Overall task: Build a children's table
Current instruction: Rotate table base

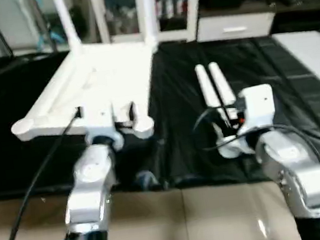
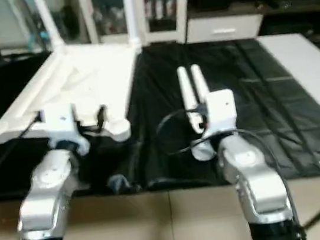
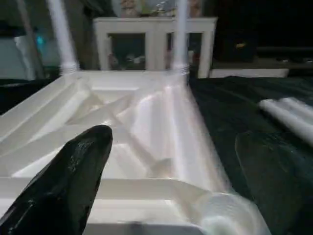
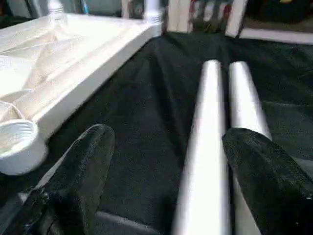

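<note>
The children's table's white tabletop (image 1: 103, 74) lies underside up on the left of the black-covered worktable (image 1: 259, 64). Two white legs (image 1: 64, 20) stand upright in its far corner sockets. The near corner sockets (image 4: 17, 142) are open rings. Two more legs (image 1: 215, 88) lie side by side on the black cover to the right. My left gripper (image 3: 166, 171) is open at the tabletop's near edge, its fingers (image 3: 73, 181) spread over the ribbed underside. My right gripper (image 4: 173, 176) is open over the near ends of the loose legs, with one leg (image 4: 208, 137) running between its fingers.
A white cabinet with glass doors (image 1: 144, 9) stands behind the worktable. A white board (image 1: 318, 56) lies along the right side. The worktable's front edge (image 1: 175, 183) runs just under my forearms, with tiled floor below. Black cables trail from both wrists.
</note>
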Controlling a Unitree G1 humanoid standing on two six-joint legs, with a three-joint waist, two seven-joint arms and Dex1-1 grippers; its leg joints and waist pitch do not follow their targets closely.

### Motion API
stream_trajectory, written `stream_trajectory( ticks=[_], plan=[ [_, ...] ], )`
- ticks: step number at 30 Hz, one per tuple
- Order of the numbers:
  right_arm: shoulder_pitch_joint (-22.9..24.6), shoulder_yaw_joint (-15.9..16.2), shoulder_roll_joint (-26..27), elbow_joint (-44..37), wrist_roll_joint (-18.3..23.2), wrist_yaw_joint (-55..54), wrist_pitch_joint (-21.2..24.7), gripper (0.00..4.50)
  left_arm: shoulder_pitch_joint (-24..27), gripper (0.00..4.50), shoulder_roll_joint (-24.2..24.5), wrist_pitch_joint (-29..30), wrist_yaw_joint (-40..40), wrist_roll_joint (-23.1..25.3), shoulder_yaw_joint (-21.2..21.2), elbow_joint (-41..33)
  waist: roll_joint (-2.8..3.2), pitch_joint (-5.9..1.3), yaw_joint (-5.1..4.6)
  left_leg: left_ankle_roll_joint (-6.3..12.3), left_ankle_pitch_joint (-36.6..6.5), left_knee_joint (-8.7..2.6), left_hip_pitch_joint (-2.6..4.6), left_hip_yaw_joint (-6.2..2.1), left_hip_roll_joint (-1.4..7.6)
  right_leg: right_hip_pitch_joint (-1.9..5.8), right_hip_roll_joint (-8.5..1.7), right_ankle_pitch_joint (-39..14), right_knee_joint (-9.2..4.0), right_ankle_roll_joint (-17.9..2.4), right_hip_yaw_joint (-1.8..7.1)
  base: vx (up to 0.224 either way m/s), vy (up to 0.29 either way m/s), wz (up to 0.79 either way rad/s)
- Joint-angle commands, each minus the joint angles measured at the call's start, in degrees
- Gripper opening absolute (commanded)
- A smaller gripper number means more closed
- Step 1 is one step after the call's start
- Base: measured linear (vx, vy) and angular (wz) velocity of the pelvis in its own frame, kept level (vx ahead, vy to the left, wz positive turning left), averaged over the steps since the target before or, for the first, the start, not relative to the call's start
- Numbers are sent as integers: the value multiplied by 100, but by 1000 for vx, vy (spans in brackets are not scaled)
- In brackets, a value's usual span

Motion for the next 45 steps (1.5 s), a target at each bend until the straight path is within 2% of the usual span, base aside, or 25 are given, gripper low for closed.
stream_trajectory(
  ticks=[1, 2, 3, 4, 5, 6, 7, 8, 9, 11, 12, 13, 14, 15, 16, 17, 18, 19, 20, 22, 27, 30, 35, 37, 45],
  plan=[
    [-70, 61, -57, -82, 42, 109, -10, 388, -47, 450, -12, 90, 25, 23, 3, -37, 152, -597, -353, 1832, 1005, -527, 1101, -896, 808, -744, 36, -514, 310, -205, -11, 236, 4, -3],
    [-75, 98, -97, -41, 53, 144, -5, 388, -29, 450, -16, 84, 26, 60, -3, -39, 60, -546, -320, 2948, 1798, -440, 999, -1001, 942, -1091, -164, -324, 649, 489, 168, 187, -37, -16],
    [-78, 100, -103, -27, 57, 144, -2, 388, -25, 450, -19, 80, 30, 66, 1, -38, 12, -539, -320, 3060, 2056, -443, 961, -980, 907, -1186, -220, -134, 671, 550, 243, 187, -37, -16],
    [-97, 97, -109, -33, 116, 201, 25, 388, -15, 450, -31, 81, 41, 59, 28, -49, -109, -465, -294, 2840, 1894, -455, 728, -715, 600, -1160, -253, 443, 467, 350, 364, 139, -50, -20],
    [-99, 106, -127, -50, 131, 234, 62, 388, -13, 450, -30, 91, 56, 64, 35, -61, -401, -425, -220, 2043, 670, -249, 425, -190, -86, -718, -328, 1067, -178, -46, 589, 59, -25, -9],
    [-99, 106, -127, -50, 131, 234, 62, 388, -13, 450, -30, 91, 56, 64, 35, -61, -663, -505, -132, 1744, 8, 37, -85, 1, -525, -56, -397, 669, -302, -80, 960, 110, -50, -4],
    [-98, 119, -137, -60, 135, 273, 75, 388, -10, 450, -14, 98, 65, 50, 34, -78, -581, -457, 44, 1499, -632, 475, -382, -21, -609, 269, -889, 191, -533, -482, 1361, 133, -33, 8],
    [-97, 126, -135, -64, 132, 311, 84, 388, -8, 450, 14, 107, 81, 51, 31, -97, -520, -411, 101, 488, -227, 812, -620, -243, -325, 371, -1012, -121, -511, -1369, 1201, 207, -46, 3],
    [-106, 159, -134, -42, 99, 316, 116, 388, 13, 450, 24, 45, 79, 1, 76, -96, -490, -355, 92, 286, -60, 786, -657, -276, -245, 353, -1029, -115, -546, -1592, 1105, 156, -22, -2],
    [-131, 195, -124, -22, 76, 305, 150, 388, 39, 450, 66, -2, 72, 11, 99, -99, -307, -295, 74, 93, 516, 407, -625, -301, -4, 201, -882, -320, -661, -2008, 746, 132, 6, -9],
    [-191, 213, -107, -38, 133, 293, 334, 388, 76, 450, 109, 54, -11, 1, 107, -117, -84, -314, 34, 283, 1158, -200, -527, -282, 159, 139, -496, -133, -555, -1715, 375, 118, 24, -5],
    [-208, 207, -106, -50, 167, 298, 400, 388, 82, 450, 118, 81, -54, -3, 97, -127, 6, -368, 5, 424, 1439, -401, -382, -286, 234, 99, -229, 108, -458, -1378, 184, 149, 105, -8],
    [-305, 135, -61, -64, 446, 427, 685, 388, 123, 450, 188, 4, -386, -149, 51, -228, 154, -420, -187, 926, 1481, -423, -56, -655, 635, -327, 88, 465, 173, -857, 117, 175, 120, -7],
    [-362, 93, -43, -70, 564, 474, 822, 404, 155, 450, 236, -40, -645, -297, 29, -307, 58, -540, -210, 1376, 2792, -211, 186, -821, 751, -559, -108, 948, 195, -524, 298, 175, 120, -7],
    [-442, 69, -48, -59, 620, 493, 984, 404, 192, 450, 334, -84, -1002, -511, -7, -419, -56, -579, -120, 1451, 4777, -53, 234, -833, 713, -688, -257, 1582, 121, -216, 470, 112, 62, 5],
    [-499, 69, -55, -39, 601, 480, 1034, 414, 203, 450, 432, -90, -1249, -645, -35, -483, -70, -603, -90, 1379, 5614, 11, 236, -825, 629, -713, -308, 1863, 102, -122, 534, 39, 55, 0],
    [-650, 68, -44, 91, 531, 408, 1140, 431, 203, 450, 666, -15, -1746, -888, -74, -568, -168, -568, 6, 1161, 5690, 41, 92, -644, 368, -655, -338, 2142, -17, -50, 598, 39, 55, 0],
    [-676, 67, -40, 118, 519, 395, 1155, 431, 201, 450, 704, -2, -1824, -925, -79, -577, -242, -493, 69, 856, 4296, -61, -201, -379, 127, -464, -370, 2170, -101, -225, 611, 0, 0, 0],
    [-824, 30, 2, 287, 428, 277, 1236, 441, 183, 450, 922, 72, -2139, -1067, -109, -595, -206, -500, 154, 493, 2870, -157, -329, -257, 96, -315, -405, 2165, -81, -384, 618, 0, 0, 0],
    [-1030, 33, -2, 520, 312, 182, 1371, 447, 101, 450, 1168, 58, -2269, -961, -122, -489, -229, -404, 151, -42, 932, -378, -352, -201, 178, -278, -383, 1383, -171, -653, 604, 0, 0, 0],
    [-1711, 129, -65, 1289, 102, -72, 1711, 447, -17, 450, 1797, 554, -3307, -1321, -175, -583, -209, -280, 85, -730, -1687, -617, -206, -86, 280, -459, -401, -1128, -355, -755, 636, -96, -24, -3],
    [-2056, 190, -63, 1584, 151, -14, 1995, 447, 46, 450, 2326, 1032, -4028, -1680, -433, -955, -240, -272, 85, -881, -2021, -649, -196, -85, 290, -514, -416, -1737, -397, -542, 657, -76, -22, -7],
    [-2674, 538, -192, 2204, -375, -360, 3134, 447, 104, 450, 2717, 1722, -4525, -2211, -686, -1587, -263, -284, 77, -965, -1613, -668, -235, -14, 290, -523, -357, -1195, -328, -635, 647, -11, -3, -2],
    [-2791, 376, -155, 2352, -376, -488, 3297, 447, 107, 450, 2705, 1833, -4535, -2202, -749, -1671, -360, -294, 105, -873, -1381, -647, -236, 53, 309, -515, -363, -993, -351, -585, 676, 0, 0, 0],
    [-2993, -384, -6, 2651, -83, -597, 3938, 447, 218, 450, 2825, 2198, -4623, -2453, -910, -2083, -427, -387, 131, -625, 144, -542, -309, 161, 296, -411, -272, 983, -172, -601, 635, 0, 0, 0]
  ],
)
